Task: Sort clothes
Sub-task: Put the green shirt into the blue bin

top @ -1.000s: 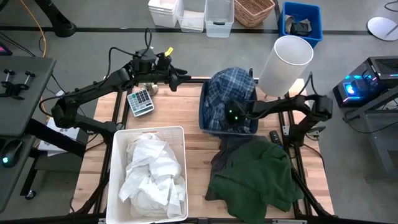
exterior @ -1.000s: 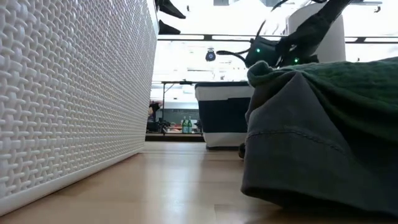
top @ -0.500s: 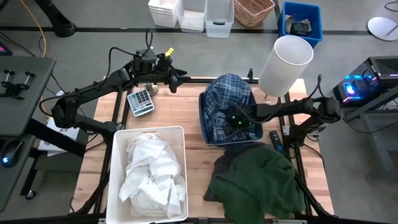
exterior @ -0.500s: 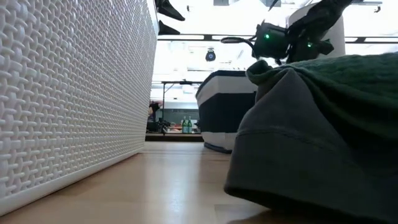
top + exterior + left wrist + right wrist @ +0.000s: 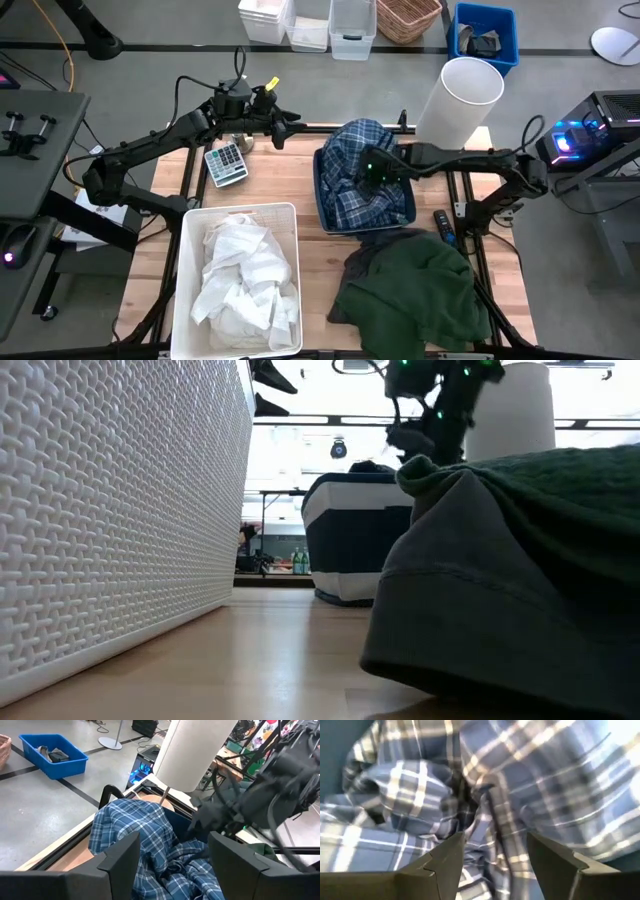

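The blue-and-white plaid shirt (image 5: 358,172) lies heaped in the dark blue square bin (image 5: 321,195) at the table's far middle. My right gripper (image 5: 372,168) is open and hangs just above the shirt, which fills the right wrist view (image 5: 485,780) beyond the gripper (image 5: 495,837). My left gripper (image 5: 285,128) is open and empty, in the air at the table's far left. The dark green garment (image 5: 415,290) lies on the dark grey one (image 5: 356,262) at the near right. White clothes (image 5: 240,280) fill the white bin (image 5: 186,290).
A calculator (image 5: 226,163) lies at the far left. A tall white cylinder (image 5: 458,105) stands at the far right corner, and a small black object (image 5: 441,222) lies by the right edge. Bare wood (image 5: 315,280) shows between the white bin and the green garment.
My right gripper has risen above the plaid shirt and gone a little toward the far edge. The dark blue bin with the shirt has slid toward the table's near edge. The edge of the dark grey garment has shifted toward the left.
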